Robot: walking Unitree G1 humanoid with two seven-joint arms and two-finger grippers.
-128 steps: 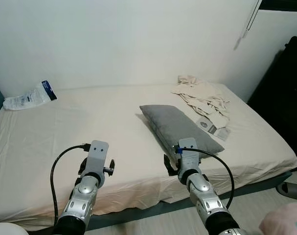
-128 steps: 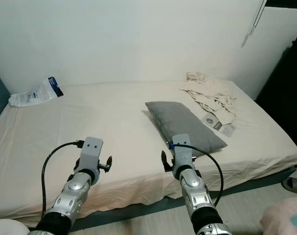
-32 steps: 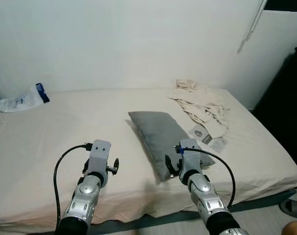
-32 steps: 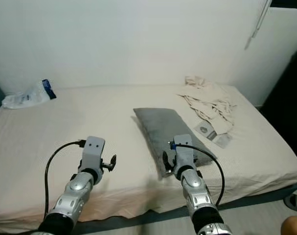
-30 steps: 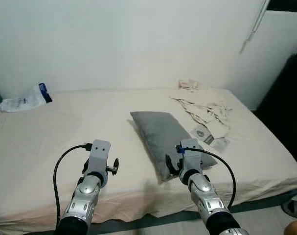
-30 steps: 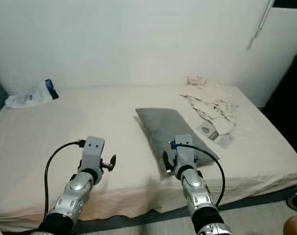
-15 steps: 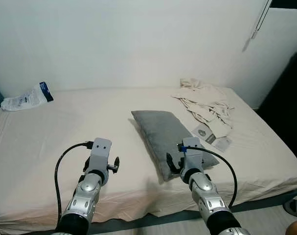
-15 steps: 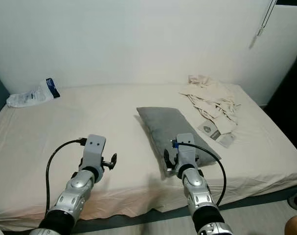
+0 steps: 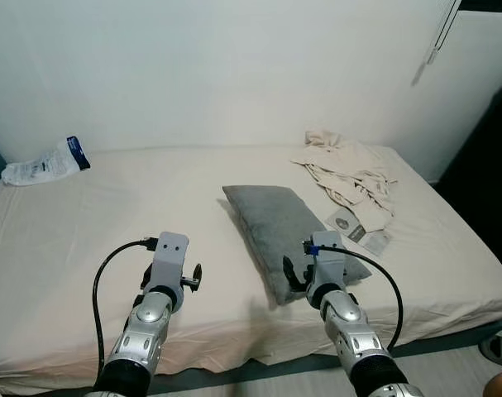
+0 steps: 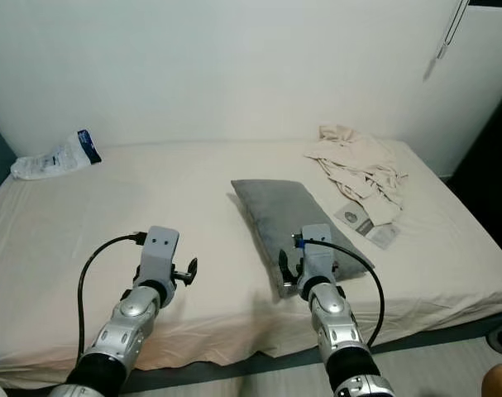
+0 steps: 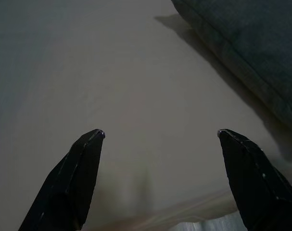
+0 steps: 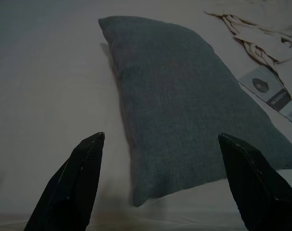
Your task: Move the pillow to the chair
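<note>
We see the grey pillow [image 9: 285, 231] lying flat on the bed [image 9: 85, 223], toward its near edge. Our right hand [image 12: 160, 178] hovers just above the pillow's near end, fingers [image 12: 83, 173] spread apart, gripping nothing. Our left hand [image 11: 160, 180] hovers over bare sheet just left of the pillow, fingers apart too. Crumpled beige clothes [image 9: 346, 169] lie beyond the pillow's right side; a plastic bag [image 9: 44, 163] sits far left of it.
</note>
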